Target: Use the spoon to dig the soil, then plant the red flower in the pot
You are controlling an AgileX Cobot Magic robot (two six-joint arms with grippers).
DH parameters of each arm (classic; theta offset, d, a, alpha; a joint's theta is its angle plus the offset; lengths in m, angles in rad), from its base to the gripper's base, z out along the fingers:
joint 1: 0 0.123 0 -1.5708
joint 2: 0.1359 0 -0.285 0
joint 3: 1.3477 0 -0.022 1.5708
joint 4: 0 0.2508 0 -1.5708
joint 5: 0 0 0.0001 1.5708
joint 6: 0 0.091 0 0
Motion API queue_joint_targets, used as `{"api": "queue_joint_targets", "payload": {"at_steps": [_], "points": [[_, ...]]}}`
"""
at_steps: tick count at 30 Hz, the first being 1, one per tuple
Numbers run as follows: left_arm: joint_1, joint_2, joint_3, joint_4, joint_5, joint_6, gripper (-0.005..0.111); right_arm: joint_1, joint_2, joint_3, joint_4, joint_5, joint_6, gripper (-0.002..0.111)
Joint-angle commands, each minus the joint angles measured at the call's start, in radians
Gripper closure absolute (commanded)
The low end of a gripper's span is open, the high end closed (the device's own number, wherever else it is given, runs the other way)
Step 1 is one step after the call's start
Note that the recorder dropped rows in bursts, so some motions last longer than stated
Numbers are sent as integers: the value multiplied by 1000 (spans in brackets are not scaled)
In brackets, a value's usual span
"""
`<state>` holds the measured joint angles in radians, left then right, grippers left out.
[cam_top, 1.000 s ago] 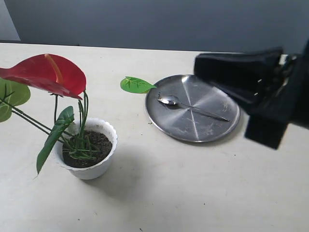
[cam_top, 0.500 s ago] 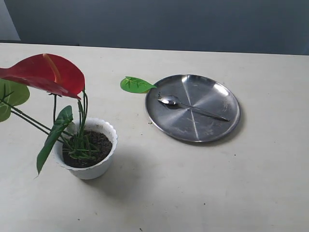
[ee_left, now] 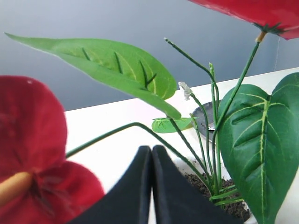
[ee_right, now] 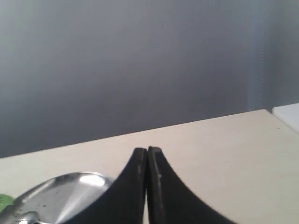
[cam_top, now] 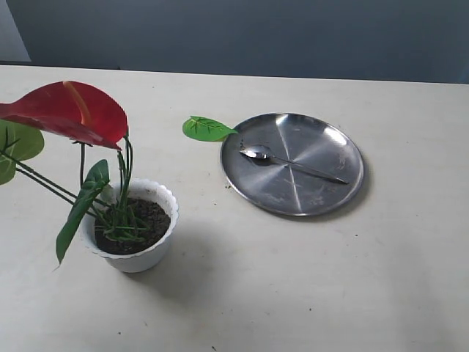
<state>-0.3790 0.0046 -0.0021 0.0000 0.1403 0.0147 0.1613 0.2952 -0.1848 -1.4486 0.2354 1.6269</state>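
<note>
The red flower (cam_top: 69, 110) stands upright in the white pot (cam_top: 135, 257) at the left, its thin stems (cam_top: 124, 191) rooted in the dark soil (cam_top: 150, 220). The spoon (cam_top: 256, 152) lies on the steel plate (cam_top: 322, 194) to the right. Neither gripper shows in the exterior view. In the left wrist view my left gripper (ee_left: 151, 148) is shut and empty, close to the flower's stems (ee_left: 212, 121), green leaves (ee_left: 119, 67) and soil (ee_left: 205, 183). My right gripper (ee_right: 147, 150) is shut and empty, with the plate's rim (ee_right: 70, 182) beside it.
A single loose green leaf (cam_top: 207, 128) lies on the table just left of the plate. The beige table (cam_top: 293, 279) runs to a dark grey wall at the back.
A second ago my right arm filled the right side of the exterior view above the plate. It has withdrawn out of that view. The flower sways very slightly.
</note>
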Motion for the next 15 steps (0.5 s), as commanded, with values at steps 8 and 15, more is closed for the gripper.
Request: {"api": "queue_joint_targets", "payload": {"at_steps": [8, 15], "points": [[-4, -5, 2, 0, -13, -4, 106, -236, -217, 176, -53, -94, -22, 108], [-4, -5, 2, 0, -13, -4, 106, -285, -281, 185, -46, -94, -22, 108]]}}
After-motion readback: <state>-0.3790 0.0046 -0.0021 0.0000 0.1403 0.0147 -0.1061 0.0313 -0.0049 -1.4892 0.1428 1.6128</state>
